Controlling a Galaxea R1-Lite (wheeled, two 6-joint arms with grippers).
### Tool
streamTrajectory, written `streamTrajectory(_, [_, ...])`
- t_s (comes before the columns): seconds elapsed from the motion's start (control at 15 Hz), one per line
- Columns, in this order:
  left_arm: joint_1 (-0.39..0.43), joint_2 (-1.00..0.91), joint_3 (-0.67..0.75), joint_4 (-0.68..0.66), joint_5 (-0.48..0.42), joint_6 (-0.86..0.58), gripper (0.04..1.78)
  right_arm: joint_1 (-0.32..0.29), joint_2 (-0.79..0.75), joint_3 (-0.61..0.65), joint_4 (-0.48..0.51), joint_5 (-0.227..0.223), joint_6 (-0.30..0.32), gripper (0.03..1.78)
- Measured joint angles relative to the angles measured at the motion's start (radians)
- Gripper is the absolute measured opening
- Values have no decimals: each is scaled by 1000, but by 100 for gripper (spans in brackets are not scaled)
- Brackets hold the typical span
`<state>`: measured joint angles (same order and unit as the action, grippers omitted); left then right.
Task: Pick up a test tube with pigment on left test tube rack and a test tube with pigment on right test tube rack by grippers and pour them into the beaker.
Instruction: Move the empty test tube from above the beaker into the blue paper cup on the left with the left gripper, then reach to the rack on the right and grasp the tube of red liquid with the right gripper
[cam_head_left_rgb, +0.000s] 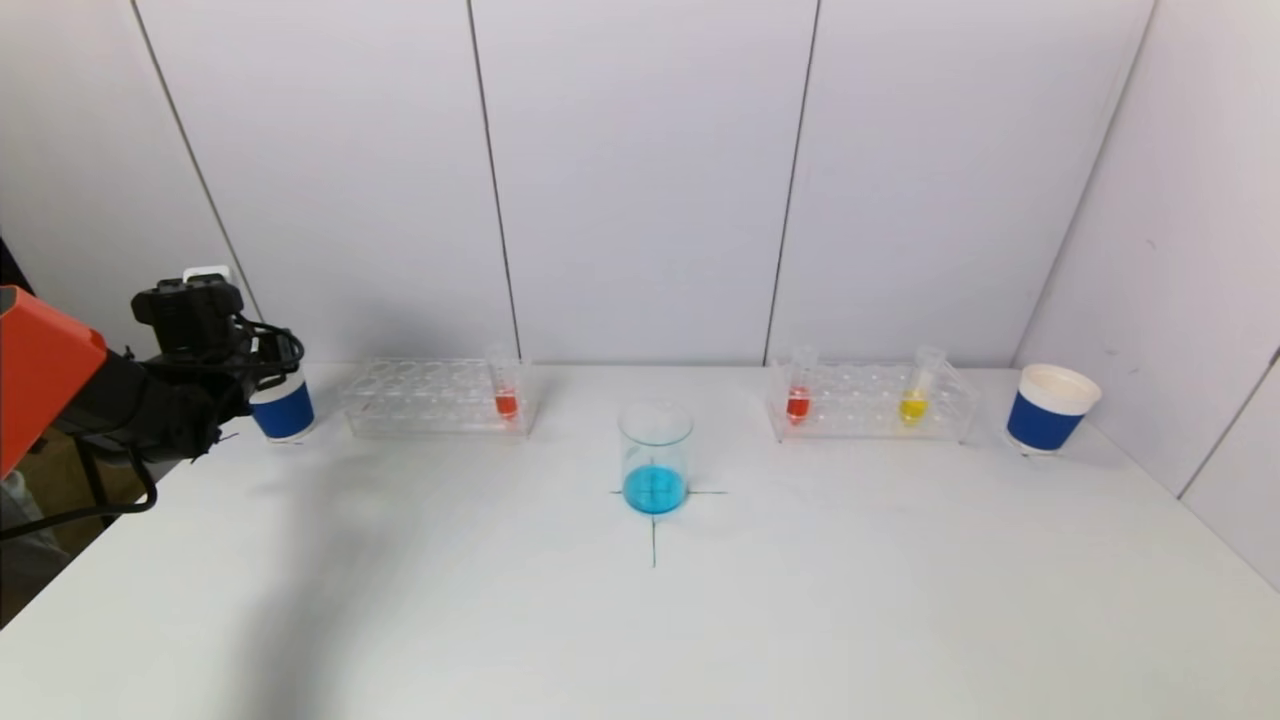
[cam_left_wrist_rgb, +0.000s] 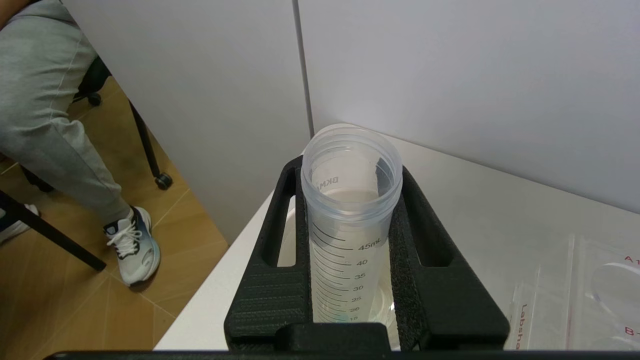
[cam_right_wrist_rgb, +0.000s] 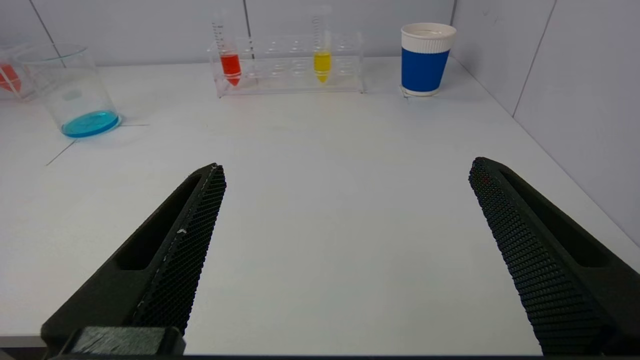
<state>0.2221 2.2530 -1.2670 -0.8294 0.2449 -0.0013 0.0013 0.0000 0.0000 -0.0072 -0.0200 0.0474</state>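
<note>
The left gripper (cam_left_wrist_rgb: 350, 210) is over at the far left corner of the bench (cam_head_left_rgb: 640, 620), its jaws closed on an empty tube (cam_left_wrist_rgb: 350, 200), a clear graduated one held upright with its open mouth up. It sits right at the left cup (cam_head_left_rgb: 283, 410), a blue cup with a white rim; from the head view the arm hides the cup's top, and I cannot tell whether the tube's tip is inside the cup or just above it. Beside the cup stands the left rack (cam_head_left_rgb: 435, 398), clear plastic, holding one tube with red pigment (cam_head_left_rgb: 506, 392) near its right end. In the middle of the bench, on a drawn cross, is the beaker (cam_head_left_rgb: 655, 458) with a shallow layer of blue liquid in the bottom. Right of it is the right rack (cam_head_left_rgb: 870, 402), with a red tube (cam_head_left_rgb: 798, 395) at its left end and a yellow tube (cam_head_left_rgb: 915, 395) further right, leaning a little. Past that rack, near the side wall, stands the right cup (cam_head_left_rgb: 1052, 408), blue with a white rim. The right gripper (cam_right_wrist_rgb: 345, 260) is out of the head view; its own camera shows it high over the near part of the bench, jaws spread wide with nothing between them, well short of the right rack.
</note>
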Motion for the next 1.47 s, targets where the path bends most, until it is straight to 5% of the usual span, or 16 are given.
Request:
streamTrajectory(0.53, [0,-2,-1,-1,0,1,54,0,0,0,0,0,0,177])
streamTrajectory(1.13, [0,-6,0,0,-1,1,167,0,0,0,0,0,0,177])
streamTrajectory(1.47, [0,-52,2,16,-28,1,177,0,0,0,0,0,0,177])
